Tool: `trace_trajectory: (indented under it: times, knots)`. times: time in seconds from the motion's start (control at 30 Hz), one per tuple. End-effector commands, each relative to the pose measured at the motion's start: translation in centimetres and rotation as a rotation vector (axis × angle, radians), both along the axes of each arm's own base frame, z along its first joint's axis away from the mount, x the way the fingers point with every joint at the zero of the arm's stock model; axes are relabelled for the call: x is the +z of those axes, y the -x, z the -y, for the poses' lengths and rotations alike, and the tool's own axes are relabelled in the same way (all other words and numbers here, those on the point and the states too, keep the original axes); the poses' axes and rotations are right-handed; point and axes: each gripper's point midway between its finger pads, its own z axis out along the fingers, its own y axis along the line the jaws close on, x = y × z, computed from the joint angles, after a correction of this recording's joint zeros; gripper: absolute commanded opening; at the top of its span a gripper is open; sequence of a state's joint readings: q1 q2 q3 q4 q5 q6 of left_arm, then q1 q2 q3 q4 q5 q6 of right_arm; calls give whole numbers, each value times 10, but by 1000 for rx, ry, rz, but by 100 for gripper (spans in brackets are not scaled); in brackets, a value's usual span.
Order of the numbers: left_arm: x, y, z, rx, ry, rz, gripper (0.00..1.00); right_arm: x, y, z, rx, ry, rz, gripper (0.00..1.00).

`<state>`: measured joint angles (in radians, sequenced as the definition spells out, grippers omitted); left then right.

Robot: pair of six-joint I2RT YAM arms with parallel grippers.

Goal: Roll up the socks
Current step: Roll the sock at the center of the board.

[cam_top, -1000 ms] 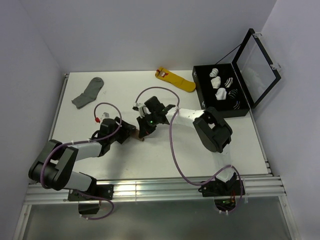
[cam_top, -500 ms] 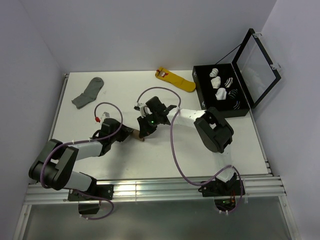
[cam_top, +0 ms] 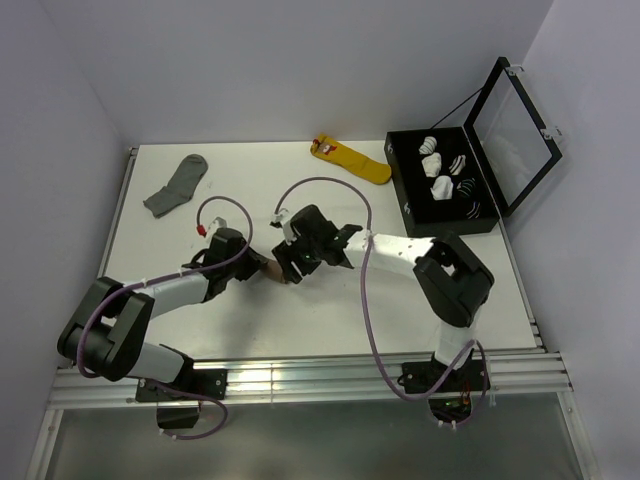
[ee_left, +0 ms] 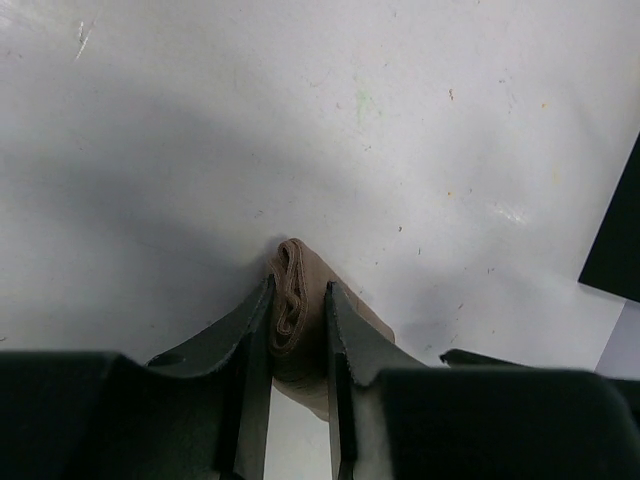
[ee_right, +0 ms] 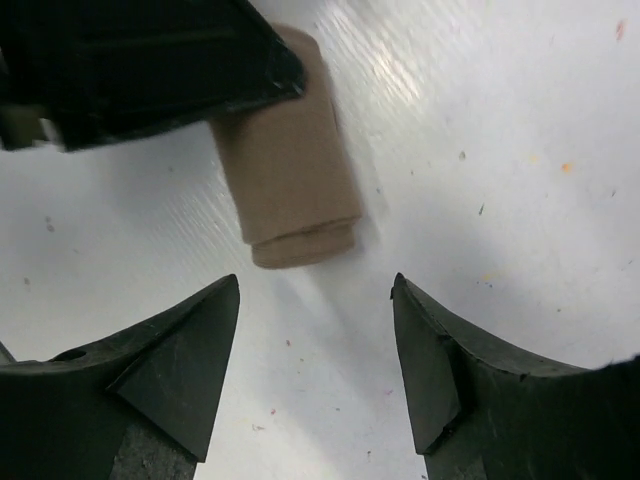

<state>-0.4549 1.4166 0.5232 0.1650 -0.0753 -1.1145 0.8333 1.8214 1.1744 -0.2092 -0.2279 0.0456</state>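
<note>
Right wrist view: rolled sock (ee_right: 290, 180) in left gripper (ee_right: 240, 75), axis toward wide right gripper (ee_right: 316, 290).

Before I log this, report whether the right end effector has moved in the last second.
Yes. In the top view the right end effector shifted slightly to the right.

My top view sits high behind the arm bases (cam_top: 180, 385), which line its bottom edge, and looks down on the whole table (cam_top: 300, 320). The left wrist view is very near and low, looking along the left gripper (ee_left: 298, 290) at lower centre. The right wrist view looks down from close, with the right gripper (ee_right: 316, 285) at the bottom. All three share the sock roll (cam_top: 272, 268) mid-table.
</note>
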Motion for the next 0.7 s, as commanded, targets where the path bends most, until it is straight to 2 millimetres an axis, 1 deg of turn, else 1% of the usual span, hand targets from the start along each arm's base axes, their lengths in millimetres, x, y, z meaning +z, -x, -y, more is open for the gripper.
trace_trajectory:
  times: [0.0, 0.1, 0.13, 0.2, 0.23, 0.27, 0.3, 0.37, 0.43, 0.47, 0.5, 0.53, 0.57, 0.63, 0.67]
  knots:
    - [-3, 3, -7, -17, -77, -22, 9, 39, -17, -11, 5, -34, 226, 70]
    - [-1, 2, -6, -21, -77, -26, 9, 44, -12, -23, 38, -51, 302, 71]
    - [0, 1, -5, -24, -74, -25, 9, 43, -7, -29, 57, -54, 317, 72]
    - [1, 1, -4, -26, -77, -26, 9, 39, -5, -32, 75, -31, 341, 72]
    - [0, 2, -5, -30, -85, -33, 8, 33, -1, -36, 88, -16, 343, 72]
    - [-1, 2, -5, -30, -89, -36, 8, 36, -6, -39, 85, -14, 383, 72]
    - [0, 1, -5, -32, -89, -36, 8, 36, -6, -43, 89, -17, 403, 72]
    - [1, 2, -5, -35, -92, -40, 8, 32, -1, -48, 107, -3, 429, 73]
    - [1, 2, -4, -36, -92, -42, 8, 33, -1, -53, 109, -3, 456, 73]
    - [1, 2, -4, -39, -93, -43, 8, 28, 1, -56, 120, 11, 467, 73]
    - [2, 1, -3, -41, -91, -44, 8, 28, 0, -59, 120, 14, 476, 73]
    - [1, 1, -3, -42, -90, -46, 8, 25, 2, -61, 130, 24, 476, 73]
    - [2, 1, -2, -44, -91, -47, 8, 18, 2, -63, 136, 46, 473, 72]
    - [1, 1, -2, -47, -91, -52, 8, 12, 3, -64, 144, 65, 484, 71]
    - [1, 1, -1, -48, -89, -51, 8, 8, 6, -67, 155, 66, 487, 70]
